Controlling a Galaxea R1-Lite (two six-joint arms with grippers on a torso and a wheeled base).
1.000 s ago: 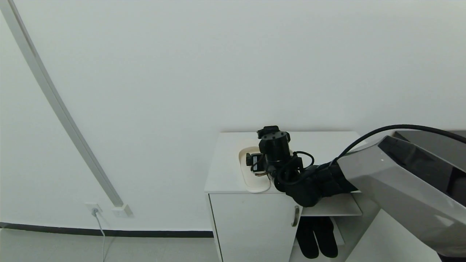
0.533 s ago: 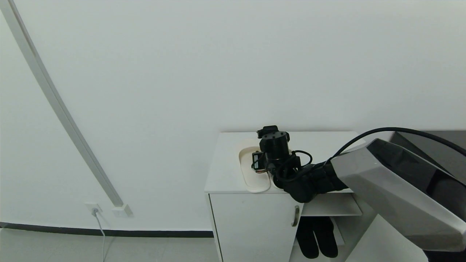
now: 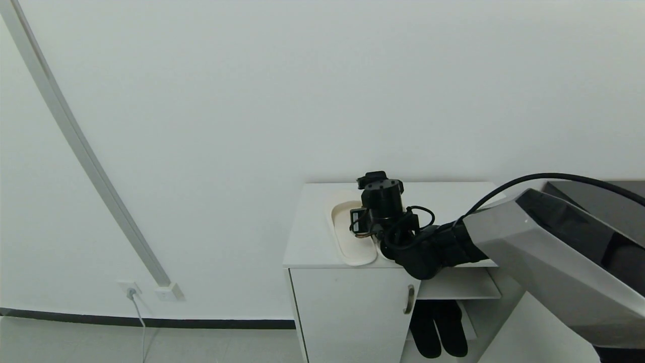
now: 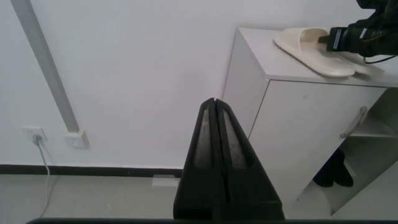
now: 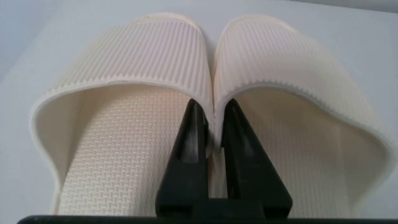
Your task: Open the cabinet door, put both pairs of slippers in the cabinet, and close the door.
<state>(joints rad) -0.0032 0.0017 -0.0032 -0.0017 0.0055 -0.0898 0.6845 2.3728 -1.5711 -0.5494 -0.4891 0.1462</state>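
A pair of cream slippers [image 5: 124, 130] lies side by side on top of the white cabinet [image 3: 347, 312]. My right gripper [image 5: 214, 118] reaches into them nearly level, from their open heel end. It has one finger inside each slipper, and it is shut on the two inner walls pressed together. A pair of black slippers [image 3: 438, 327] stands on the lower shelf inside the open right half of the cabinet. My left gripper [image 4: 215, 106] hangs shut and empty to the cabinet's left, slightly above its top.
The cabinet's left door, with its handle [image 3: 409, 299], is closed. The right door [image 3: 534, 333] is swung open. An inner shelf [image 3: 453, 285] sits above the black slippers. A wall socket with a cable [image 3: 132, 291] is low on the wall to the left.
My right wrist has shifted slightly right and back over the cream slippers. The pair has been nudged a little to the right with it. The left arm has stayed still.
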